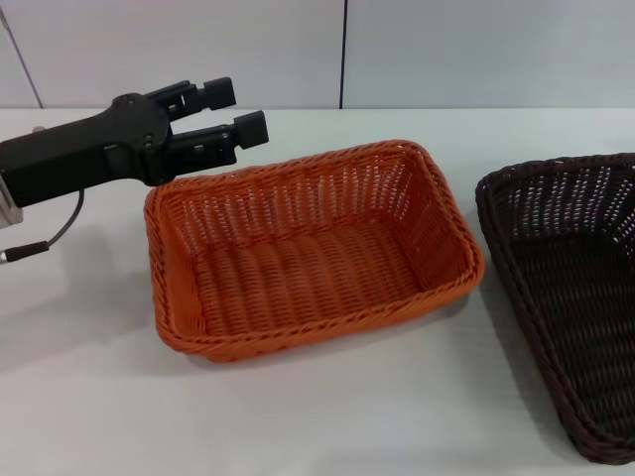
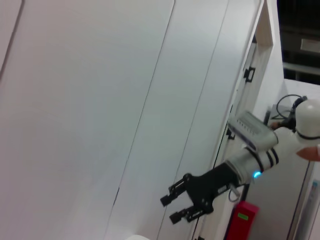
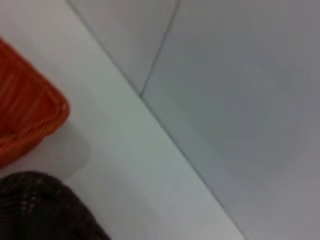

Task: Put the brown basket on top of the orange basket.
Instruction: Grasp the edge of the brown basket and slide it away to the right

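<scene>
The left gripper (image 1: 246, 111) hovers upper left of the frame, jaws spread and empty, just beyond the orange basket (image 1: 308, 253) at centre. The brown basket (image 1: 575, 288) sits at right, apart from both.

A white table (image 1: 298, 416) meets grey wall panels (image 1: 476, 50).

A white bench (image 1: 298, 416) stood before a pale grey panelled wall (image 1: 476, 50), whose panels were divided by dark vertical seams.
</scene>
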